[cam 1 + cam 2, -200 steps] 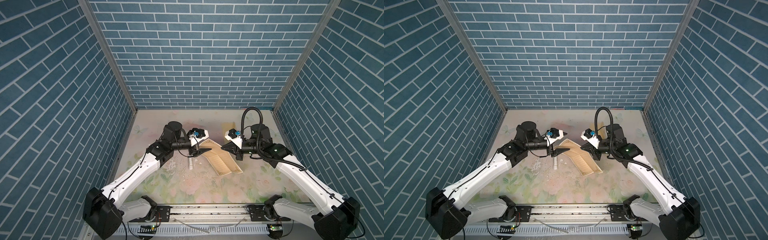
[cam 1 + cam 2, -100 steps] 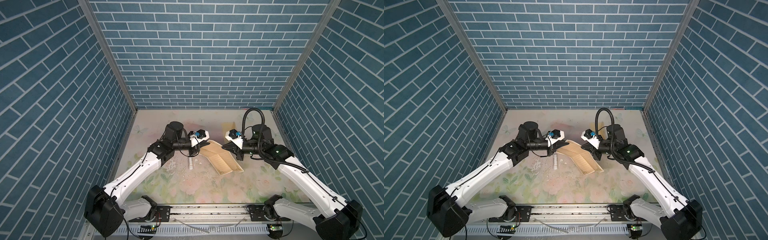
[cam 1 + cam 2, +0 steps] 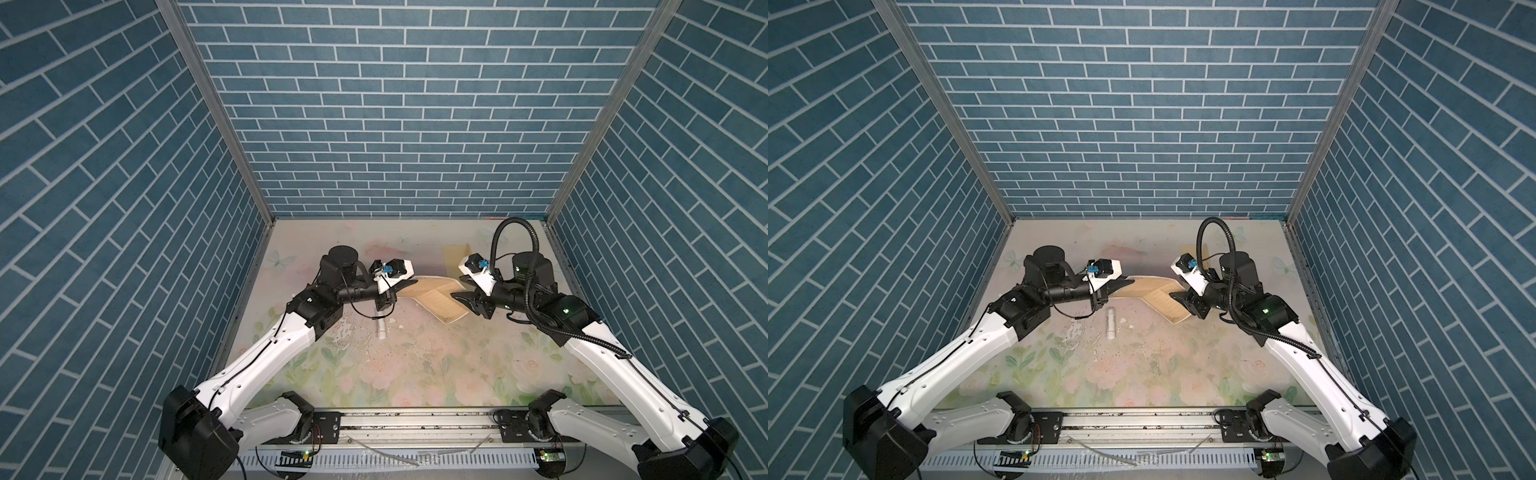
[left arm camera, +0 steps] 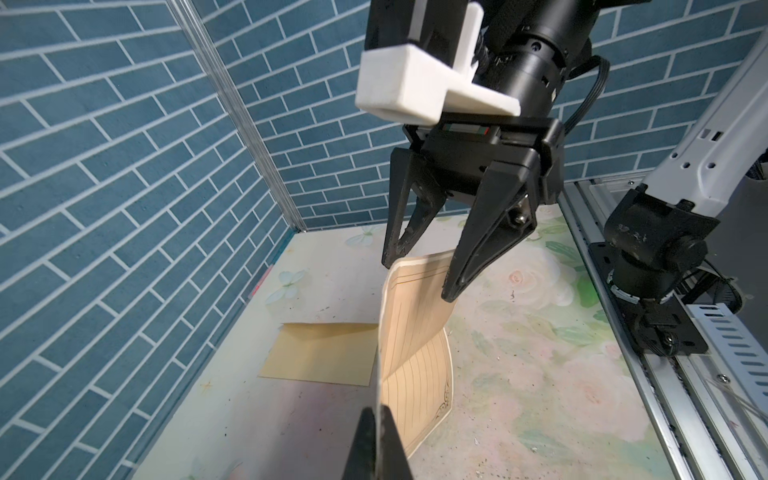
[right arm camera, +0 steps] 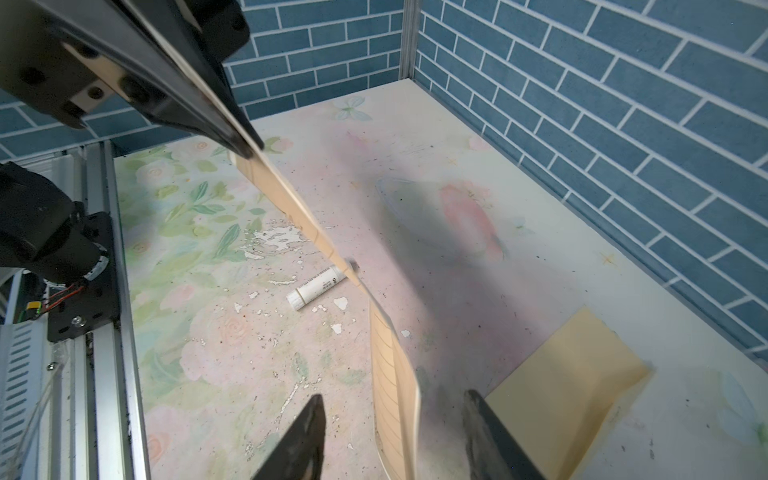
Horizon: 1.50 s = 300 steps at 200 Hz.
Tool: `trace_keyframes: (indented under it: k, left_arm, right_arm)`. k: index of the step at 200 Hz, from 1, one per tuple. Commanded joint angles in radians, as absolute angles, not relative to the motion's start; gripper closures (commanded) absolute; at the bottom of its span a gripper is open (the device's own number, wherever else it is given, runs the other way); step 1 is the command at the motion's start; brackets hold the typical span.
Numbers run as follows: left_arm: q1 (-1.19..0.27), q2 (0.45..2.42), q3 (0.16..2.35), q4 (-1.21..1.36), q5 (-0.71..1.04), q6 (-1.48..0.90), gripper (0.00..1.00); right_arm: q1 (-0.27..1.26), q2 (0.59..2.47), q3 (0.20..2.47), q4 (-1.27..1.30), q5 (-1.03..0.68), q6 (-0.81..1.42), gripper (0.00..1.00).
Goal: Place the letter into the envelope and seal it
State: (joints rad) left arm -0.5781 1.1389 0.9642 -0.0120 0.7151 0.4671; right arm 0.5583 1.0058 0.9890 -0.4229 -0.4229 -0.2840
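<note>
Above the middle of the bench (image 3: 415,374), the letter (image 3: 436,297) hangs in the air between the two arms and does not lie flat. The left tool (image 3: 409,283) is pressed together on one end of the letter; in the right wrist view this tool (image 5: 245,149) pinches the thin edge of the paper (image 5: 291,199). From this grip the sheet runs toward the right arm and bends at a crease, so that in both top views it has an angled shape (image 3: 1158,297).

The right tool (image 3: 457,287) has its two jaws apart, and the other end of the letter stands between them. In the left wrist view the top edge of the sheet (image 4: 415,324) is between the two dark fingers of the right tool (image 4: 419,278); it looks close to one finger, but I cannot tell if it touches. The right wrist view shows the same gap, with the lined paper (image 5: 390,361) between the fingers.

The envelope (image 4: 324,353) lies flat on the bench, far from the robot bases and near the back wall, a little right of the middle. It is apart from the letter and from both tools. Its flap side looks raised a little (image 5: 569,374).

A white glue stick (image 3: 381,328) lies on the bench below the left tool, apart from the papers (image 5: 316,286).
</note>
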Motion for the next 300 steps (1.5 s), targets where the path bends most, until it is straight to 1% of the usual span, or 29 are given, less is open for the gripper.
trace_keyframes:
  k: [1, 8, 24, 36, 54, 77, 110, 131, 148, 162, 175, 190, 210, 225, 246, 274, 300]
  left_arm:
    - [-0.572, 1.122, 0.950, 0.017, 0.712, 0.459, 1.00]
    - [-0.572, 1.121, 0.951, 0.017, 0.714, 0.456, 1.00]
    - [-0.572, 1.117, 0.952, 0.018, 0.719, 0.448, 1.00]
    - [-0.572, 1.113, 0.948, 0.023, 0.724, 0.443, 1.00]
    - [-0.572, 1.105, 0.938, 0.030, 0.729, 0.434, 1.00]
    - [-0.572, 1.094, 0.921, 0.046, 0.732, 0.418, 1.00]
    - [-0.572, 1.074, 0.897, 0.066, 0.735, 0.386, 1.00]
    - [-0.574, 1.065, 0.877, 0.094, 0.739, 0.359, 0.92]
    - [-0.574, 1.056, 0.864, 0.111, 0.734, 0.338, 0.80]
    - [-0.574, 1.042, 0.864, 0.114, 0.712, 0.318, 0.66]
    - [-0.574, 1.022, 0.862, 0.115, 0.683, 0.300, 0.56]
    - [-0.574, 0.990, 0.856, 0.126, 0.624, 0.269, 0.47]
    - [-0.574, 0.939, 0.864, 0.113, 0.553, 0.228, 0.39]
    - [-0.574, 0.905, 0.872, 0.106, 0.522, 0.210, 0.30]
    - [-0.574, 0.878, 0.898, 0.084, 0.514, 0.186, 0.22]
    - [-0.574, 0.877, 0.919, 0.084, 0.540, 0.167, 0.15]
    - [-0.574, 0.924, 0.935, 0.079, 0.541, 0.173, 0.14]
  right_arm:
    - [0.561, 1.000, 0.994, -0.446, -0.367, -0.251, 0.48]
    - [0.561, 1.003, 0.997, -0.445, -0.362, -0.249, 0.50]
    - [0.561, 1.013, 1.001, -0.440, -0.357, -0.247, 0.58]
    - [0.561, 1.019, 1.008, -0.436, -0.362, -0.244, 0.67]
    - [0.561, 1.032, 1.019, -0.425, -0.372, -0.232, 0.84]
    - [0.561, 1.044, 1.022, -0.402, -0.376, -0.218, 1.00]
    - [0.561, 1.063, 1.028, -0.364, -0.369, -0.187, 1.00]
    - [0.562, 1.065, 1.029, -0.343, -0.354, -0.167, 1.00]
    - [0.561, 1.063, 1.028, -0.330, -0.315, -0.159, 1.00]
    - [0.561, 1.060, 1.024, -0.321, -0.264, -0.160, 1.00]
    - [0.560, 1.058, 1.024, -0.319, -0.228, -0.160, 1.00]
    - [0.556, 1.053, 1.018, -0.313, -0.202, -0.162, 1.00]
    - [0.549, 1.052, 1.017, -0.315, -0.189, -0.163, 1.00]
    - [0.548, 1.051, 1.017, -0.314, -0.214, -0.171, 1.00]
    - [0.548, 1.051, 1.013, -0.307, -0.252, -0.187, 1.00]
    - [0.548, 1.050, 1.007, -0.303, -0.336, -0.222, 1.00]
    - [0.549, 1.030, 0.976, -0.274, -0.439, -0.267, 1.00]
